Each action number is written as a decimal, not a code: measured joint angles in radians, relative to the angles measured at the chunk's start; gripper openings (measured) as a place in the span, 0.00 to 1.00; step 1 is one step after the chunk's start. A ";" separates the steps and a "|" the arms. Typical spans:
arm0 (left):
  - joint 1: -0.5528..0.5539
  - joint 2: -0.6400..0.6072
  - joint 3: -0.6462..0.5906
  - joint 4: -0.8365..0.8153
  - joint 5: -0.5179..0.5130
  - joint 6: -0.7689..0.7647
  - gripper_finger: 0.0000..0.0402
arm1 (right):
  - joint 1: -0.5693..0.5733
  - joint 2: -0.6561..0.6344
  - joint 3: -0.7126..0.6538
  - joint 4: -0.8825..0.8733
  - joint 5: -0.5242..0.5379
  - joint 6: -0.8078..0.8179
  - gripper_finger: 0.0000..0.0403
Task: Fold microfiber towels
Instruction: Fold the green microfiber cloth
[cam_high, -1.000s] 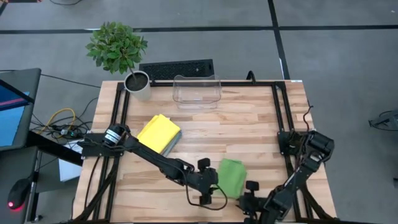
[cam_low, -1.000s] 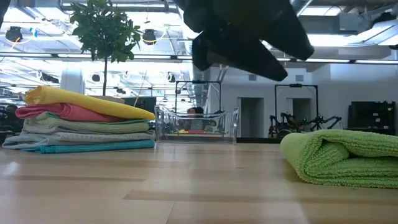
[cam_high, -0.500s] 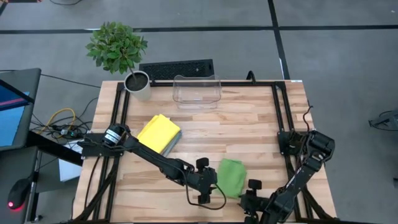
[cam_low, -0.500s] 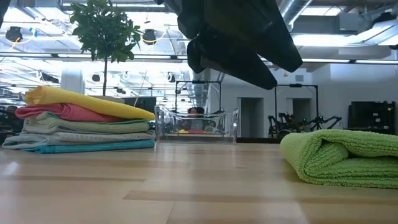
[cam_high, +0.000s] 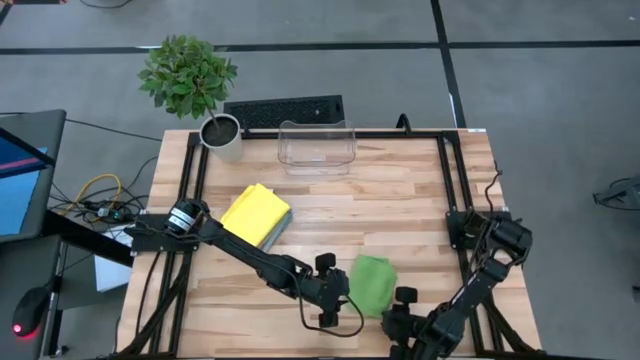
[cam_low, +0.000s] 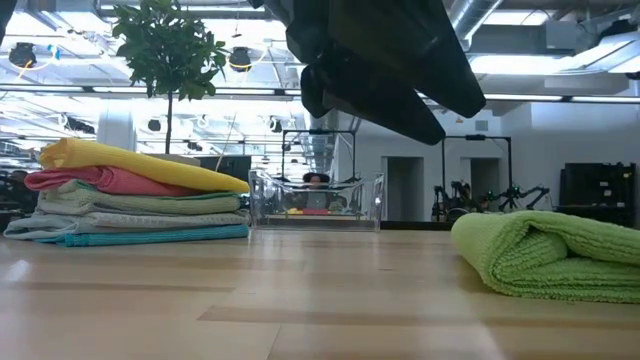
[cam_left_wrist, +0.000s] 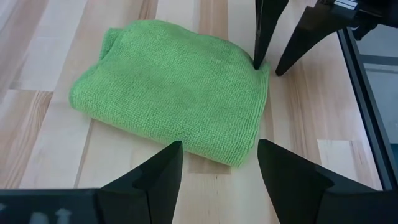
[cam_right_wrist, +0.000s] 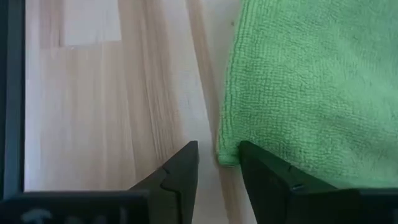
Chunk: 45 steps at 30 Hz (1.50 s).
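The folded lime green towel (cam_high: 372, 284) is lying near the bench's (cam_high: 400, 210) front edge. The left end effector (cam_high: 330, 312) is hovering released beside it, probably readying a lift toward the stack of folded towels (cam_high: 256, 215). The right end effector (cam_right_wrist: 217, 167) is straddling one towel corner with fingers parted, not clenched.

Corner of the lime green towel (cam_right_wrist: 305, 93) between the right gripper's (cam_right_wrist: 219, 167) parted jaws, on the wooden table (cam_right_wrist: 124, 93).

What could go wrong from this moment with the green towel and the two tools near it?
1. The right tool stands open with one fingertip at a corner of the folded lime green towel; closing there may pinch only the top layer and undo the fold.
2. The left tool is open at the neighbouring edge, close to the right one; the two tools may collide.
3. Pulling the towel may drag it toward the table's front edge.
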 joint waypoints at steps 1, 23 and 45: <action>0.000 0.000 0.000 0.000 0.000 0.000 0.50 | -0.002 0.000 0.000 -0.001 -0.002 0.013 0.35; 0.000 0.000 0.000 -0.045 -0.019 -0.011 0.50 | -0.075 0.000 0.278 -0.660 0.257 -0.001 0.03; 0.093 0.001 -0.001 0.094 0.019 0.194 0.50 | -0.019 0.008 0.087 -0.251 0.170 0.021 0.04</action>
